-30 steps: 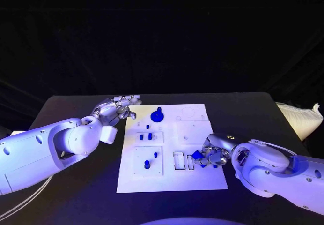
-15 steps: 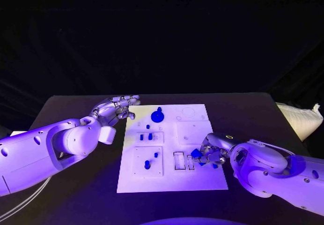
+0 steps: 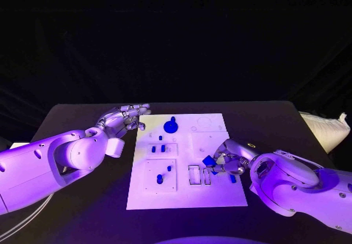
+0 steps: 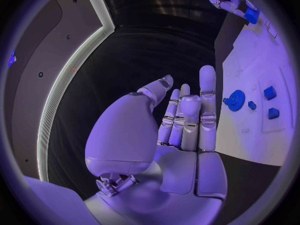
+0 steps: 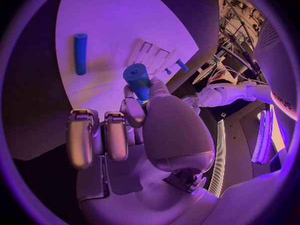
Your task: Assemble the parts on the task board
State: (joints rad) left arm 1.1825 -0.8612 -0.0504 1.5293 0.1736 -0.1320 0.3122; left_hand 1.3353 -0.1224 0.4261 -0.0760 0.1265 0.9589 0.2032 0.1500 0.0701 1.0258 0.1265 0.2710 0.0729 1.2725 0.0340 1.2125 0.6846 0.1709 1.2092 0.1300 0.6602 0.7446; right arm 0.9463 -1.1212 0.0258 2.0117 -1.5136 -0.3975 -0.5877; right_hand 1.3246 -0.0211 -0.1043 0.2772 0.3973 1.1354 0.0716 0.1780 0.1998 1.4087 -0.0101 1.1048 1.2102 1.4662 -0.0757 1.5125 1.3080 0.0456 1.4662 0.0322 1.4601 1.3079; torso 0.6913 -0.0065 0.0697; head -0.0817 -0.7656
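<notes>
The right hand (image 3: pixel 229 163) sits over the right edge of the task board (image 3: pixel 212 193), about halfway along its depth. It pinches a short blue cylinder (image 5: pixel 137 80) between thumb and a finger, with the other fingers loosely curled beside it; in the head view the same held piece (image 3: pixel 210 160) shows just left of the hand, lifted clear of the board. Directly left of the hand lie two narrow rectangular slots (image 3: pixel 199 174) in the board. A second blue rod (image 5: pixel 80 53) lies flat on the white surface near the hand, apart from the fingers; in the head view it shows at the board's right edge (image 3: pixel 233 178), just nearer than the hand.

The left hand (image 3: pixel 125 117) hovers beside the far left corner of the board, holding nothing, its fingers straight and close together and its thumb set apart (image 4: pixel 187 120). It touches none of the parts.

On the board, a round blue knob (image 3: pixel 171 125) stands near the far edge, just right of the left hand. Nearer than the knob, a pair of small blue pegs (image 3: pixel 157 149) stands in a square recess, with one tiny peg (image 3: pixel 160 137) between them and the knob. Nearer still, another square recess holds two further blue pegs (image 3: pixel 160 178). The board lies in the middle of the black table (image 3: pixel 81 114).
</notes>
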